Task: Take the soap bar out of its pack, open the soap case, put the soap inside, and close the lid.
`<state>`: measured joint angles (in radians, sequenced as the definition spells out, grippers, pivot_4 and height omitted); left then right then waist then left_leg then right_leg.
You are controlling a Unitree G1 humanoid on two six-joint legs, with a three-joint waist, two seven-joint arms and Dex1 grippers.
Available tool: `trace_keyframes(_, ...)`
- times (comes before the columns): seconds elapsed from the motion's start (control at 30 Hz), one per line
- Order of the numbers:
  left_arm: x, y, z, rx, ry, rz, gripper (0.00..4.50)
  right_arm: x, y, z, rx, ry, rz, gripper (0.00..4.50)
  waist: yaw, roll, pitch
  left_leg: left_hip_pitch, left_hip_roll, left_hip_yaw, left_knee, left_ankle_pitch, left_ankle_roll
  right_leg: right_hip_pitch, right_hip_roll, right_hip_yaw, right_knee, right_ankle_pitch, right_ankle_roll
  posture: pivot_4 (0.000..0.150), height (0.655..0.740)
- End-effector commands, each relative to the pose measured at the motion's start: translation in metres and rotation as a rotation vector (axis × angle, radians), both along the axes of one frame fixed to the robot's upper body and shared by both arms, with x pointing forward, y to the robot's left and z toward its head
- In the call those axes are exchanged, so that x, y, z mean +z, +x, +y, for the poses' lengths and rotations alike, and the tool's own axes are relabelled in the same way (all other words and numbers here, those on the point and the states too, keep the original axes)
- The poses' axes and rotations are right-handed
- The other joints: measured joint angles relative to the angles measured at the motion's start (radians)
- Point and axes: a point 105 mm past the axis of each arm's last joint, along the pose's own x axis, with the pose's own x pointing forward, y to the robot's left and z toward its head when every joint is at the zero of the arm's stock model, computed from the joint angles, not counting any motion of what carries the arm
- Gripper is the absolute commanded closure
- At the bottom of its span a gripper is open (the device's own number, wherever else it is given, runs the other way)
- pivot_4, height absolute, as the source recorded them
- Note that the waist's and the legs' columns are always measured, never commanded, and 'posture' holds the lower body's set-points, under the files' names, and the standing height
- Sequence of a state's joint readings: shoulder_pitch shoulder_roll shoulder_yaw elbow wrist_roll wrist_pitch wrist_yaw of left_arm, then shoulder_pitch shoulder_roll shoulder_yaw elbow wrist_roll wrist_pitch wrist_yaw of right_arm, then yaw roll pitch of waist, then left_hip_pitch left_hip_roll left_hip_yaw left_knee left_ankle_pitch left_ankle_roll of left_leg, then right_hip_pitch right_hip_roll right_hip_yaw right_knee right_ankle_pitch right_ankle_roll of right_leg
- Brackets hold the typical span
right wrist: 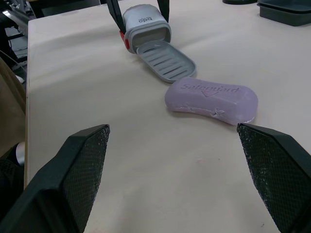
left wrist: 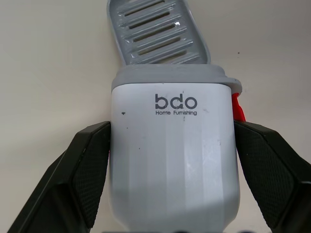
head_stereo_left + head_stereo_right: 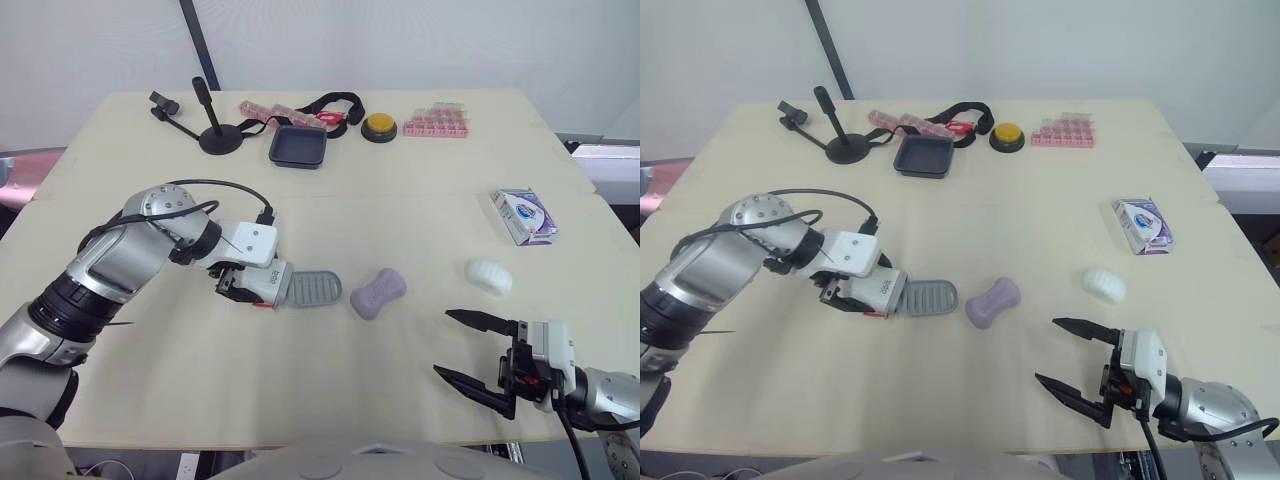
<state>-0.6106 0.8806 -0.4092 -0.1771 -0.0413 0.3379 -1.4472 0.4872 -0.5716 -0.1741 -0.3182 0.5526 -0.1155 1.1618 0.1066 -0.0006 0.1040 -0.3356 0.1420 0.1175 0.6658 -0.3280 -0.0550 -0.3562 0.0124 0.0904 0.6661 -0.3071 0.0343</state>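
Note:
A purple soap bar (image 3: 378, 293) lies bare on the table's middle. Just to its left the white soap case (image 2: 175, 150) lies on its side, and its grey slotted tray (image 3: 316, 288) is slid out toward the soap. My left gripper (image 3: 243, 284) is shut on the case's white shell, one finger on each side. At the front right my right gripper (image 3: 442, 342) hovers open and empty, pointing at the soap from a hand's width away. The soap pack (image 3: 524, 216), a white and purple box, lies near the right edge.
A white oval lump (image 3: 489, 276) lies between the pack and my right gripper. Along the back edge stand a black stand (image 3: 218, 135), a dark square tray (image 3: 297, 146), a yellow button (image 3: 379, 126), pink pill boxes (image 3: 436, 122) and a black strap (image 3: 335, 104).

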Motion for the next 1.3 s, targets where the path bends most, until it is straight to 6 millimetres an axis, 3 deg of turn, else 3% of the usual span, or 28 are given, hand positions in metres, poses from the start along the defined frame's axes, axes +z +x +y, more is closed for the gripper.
trace_keyframes(0.03, 0.007, 0.006, -0.002, 0.017, -0.092, -0.037, 1.02, 0.003, 0.001, -0.005, 0.003, -0.018, -0.027, 0.02, 0.001, 0.0, 0.0, -0.001, -0.001, 0.0, 0.0, 0.0, 0.0, 0.0, -0.001, 0.0, 0.0, 0.0, 0.0, 0.15, 0.74)
trace_keyframes(0.33, -0.006, 0.013, 0.008, 0.043, -0.123, -0.045, 1.02, 0.003, 0.001, -0.007, 0.006, -0.025, -0.027, 0.02, 0.002, -0.001, 0.001, -0.001, -0.004, 0.0, -0.001, 0.0, 0.0, 0.001, -0.001, 0.0, -0.001, 0.0, 0.0, 0.15, 0.74)
trace_keyframes(0.53, 0.006, 0.003, -0.013, 0.01, -0.215, -0.002, 1.02, 0.005, 0.001, -0.003, 0.008, -0.025, -0.027, 0.02, 0.003, -0.001, 0.001, 0.0, -0.002, -0.001, -0.002, 0.0, 0.0, 0.0, -0.002, -0.002, -0.001, 0.0, 0.0, 0.15, 0.74)
trace_keyframes(0.97, -0.009, 0.014, 0.015, 0.062, -0.135, -0.006, 1.02, 0.006, 0.003, -0.003, 0.007, -0.029, -0.02, 0.02, 0.001, -0.002, 0.001, 0.0, -0.002, -0.001, -0.004, 0.001, 0.0, 0.001, -0.002, -0.003, -0.003, 0.0, 0.0, 0.15, 0.74)
trace_keyframes(1.23, -0.009, 0.011, 0.01, 0.08, -0.194, 0.038, 1.02, 0.003, 0.004, -0.003, 0.01, -0.031, -0.013, 0.02, 0.0, -0.002, 0.001, 0.0, -0.002, -0.001, -0.004, 0.001, 0.0, 0.001, -0.002, -0.004, -0.003, 0.0, 0.0, 0.15, 0.74)
trace_keyframes(1.3, -0.007, 0.01, 0.007, 0.093, -0.225, 0.055, 0.01, 0.002, 0.004, -0.004, 0.01, -0.03, -0.012, 0.0, -0.001, -0.002, 0.001, 0.0, -0.002, -0.001, -0.004, 0.001, 0.0, 0.0, -0.002, -0.004, -0.002, 0.0, 0.0, 0.15, 0.74)
